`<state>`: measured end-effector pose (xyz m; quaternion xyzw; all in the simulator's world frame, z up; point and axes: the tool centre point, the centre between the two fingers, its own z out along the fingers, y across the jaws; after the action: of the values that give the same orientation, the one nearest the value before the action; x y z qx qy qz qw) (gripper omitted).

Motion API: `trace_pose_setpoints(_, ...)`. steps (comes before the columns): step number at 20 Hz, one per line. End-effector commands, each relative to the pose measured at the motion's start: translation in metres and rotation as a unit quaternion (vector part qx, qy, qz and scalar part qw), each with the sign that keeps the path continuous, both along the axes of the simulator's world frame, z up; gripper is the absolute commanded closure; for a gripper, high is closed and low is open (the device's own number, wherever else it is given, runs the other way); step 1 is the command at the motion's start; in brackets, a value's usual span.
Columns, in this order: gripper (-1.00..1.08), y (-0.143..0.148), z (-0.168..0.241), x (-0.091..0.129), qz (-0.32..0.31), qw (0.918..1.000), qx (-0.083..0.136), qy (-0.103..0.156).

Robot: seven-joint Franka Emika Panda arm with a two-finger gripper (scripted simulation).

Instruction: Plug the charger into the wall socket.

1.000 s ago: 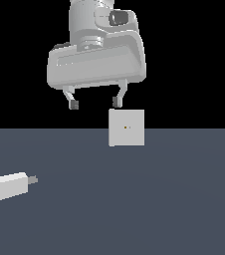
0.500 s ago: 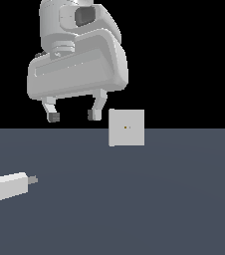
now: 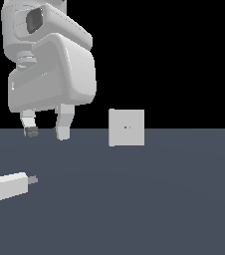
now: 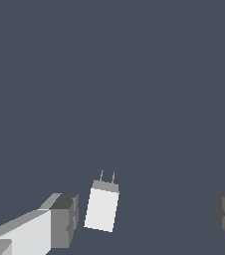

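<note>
Black backdrop above, flat slate-grey worktop (image 3: 174,209) below; their meeting line runs straight across the exterior view about halfway up. Charger (image 3: 9,187) lies flat on the worktop close to the exterior view's left edge, prong (image 3: 33,180) pointing toward that view's right. Wall socket (image 3: 127,127) stands upright near centre, its lower edge resting just below the horizon line, two tiny dots at its middle; it sits well apart from the charger, with bare worktop between them. Arm's large white body fills the upper left of the exterior view. Claw (image 3: 46,132) hangs with fingertips at about horizon height, above and slightly to the right of the charger, not touching it, and left of the socket with a clear gap. Claw is spread wide and holds nothing. Wrist view: both dark fingertips (image 4: 64,219) sit at opposite margins of the picture with the charger (image 4: 102,208) seen between them, nearer one finger than the other, its two thin prongs (image 4: 107,177) pointing away from the camera. Worktop all round the charger is bare grey.
</note>
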<state>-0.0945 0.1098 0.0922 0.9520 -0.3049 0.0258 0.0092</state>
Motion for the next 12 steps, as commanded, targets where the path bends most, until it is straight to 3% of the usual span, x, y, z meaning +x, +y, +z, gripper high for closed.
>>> trace_pose_setpoints(1, -0.92, 0.01, -0.007, -0.004, -0.021, 0.9998, 0.0, -0.001)
trace_pose_setpoints(12, -0.92, 0.04, -0.027, -0.011, -0.08, 0.9968, -0.001, -0.002)
